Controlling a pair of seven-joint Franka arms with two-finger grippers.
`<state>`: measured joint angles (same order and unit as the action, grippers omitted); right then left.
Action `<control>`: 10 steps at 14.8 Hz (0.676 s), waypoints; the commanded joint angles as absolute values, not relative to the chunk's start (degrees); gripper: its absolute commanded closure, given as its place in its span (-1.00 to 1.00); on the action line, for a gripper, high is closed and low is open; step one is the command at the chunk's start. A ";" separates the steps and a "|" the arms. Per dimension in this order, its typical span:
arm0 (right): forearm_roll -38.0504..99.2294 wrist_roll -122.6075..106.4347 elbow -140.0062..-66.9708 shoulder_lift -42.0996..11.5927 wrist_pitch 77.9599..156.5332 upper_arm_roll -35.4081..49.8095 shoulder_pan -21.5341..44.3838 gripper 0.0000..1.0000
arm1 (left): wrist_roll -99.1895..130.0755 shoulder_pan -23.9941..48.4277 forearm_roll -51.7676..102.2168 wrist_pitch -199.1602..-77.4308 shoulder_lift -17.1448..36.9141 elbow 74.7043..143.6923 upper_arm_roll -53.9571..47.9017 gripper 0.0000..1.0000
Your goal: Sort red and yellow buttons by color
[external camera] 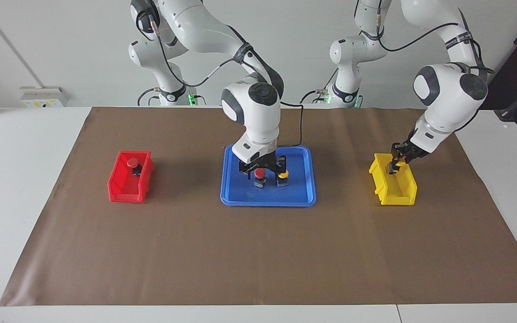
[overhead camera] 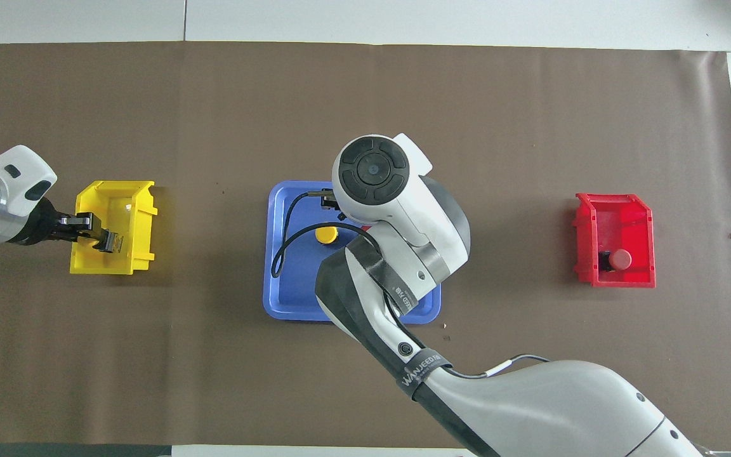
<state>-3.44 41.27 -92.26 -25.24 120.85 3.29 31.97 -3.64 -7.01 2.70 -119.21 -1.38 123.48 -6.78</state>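
My right gripper (external camera: 261, 169) is above the domed red button (external camera: 260, 173) in the blue tray (external camera: 231, 188), fingers apart; my left gripper (external camera: 393, 167) is gripping something over the boxy yellow bin (external camera: 402, 190).

You are looking at two glossy white arms (external camera: 258, 112) with dark grey joint caps, black grippers, looping black cables and a lettered wrist band.

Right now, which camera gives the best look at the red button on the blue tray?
The facing view: the red button shows on the blue tray, below the right gripper fingers. In the overhead view, the right arm hides it almost entirely.
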 commanded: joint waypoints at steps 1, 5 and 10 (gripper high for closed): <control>-4.13 42.01 -97.64 -22.33 122.61 3.25 31.99 -0.65 | -4.83 -7.47 4.13 -125.49 -2.46 129.27 -7.12 0.92; -4.13 42.01 -99.66 -21.62 123.40 3.34 32.25 -0.58 | -4.83 -7.21 4.13 -126.30 -2.37 130.08 -7.12 0.75; -4.13 42.10 -102.92 -20.74 127.00 3.60 32.52 -0.51 | -4.83 -6.94 4.13 -125.78 -1.67 128.94 -7.12 -0.36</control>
<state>-3.45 41.27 -99.71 -22.79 124.99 3.47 32.42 -3.65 -7.00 2.70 -125.13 -1.30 128.84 -7.12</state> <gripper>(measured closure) 0.233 0.339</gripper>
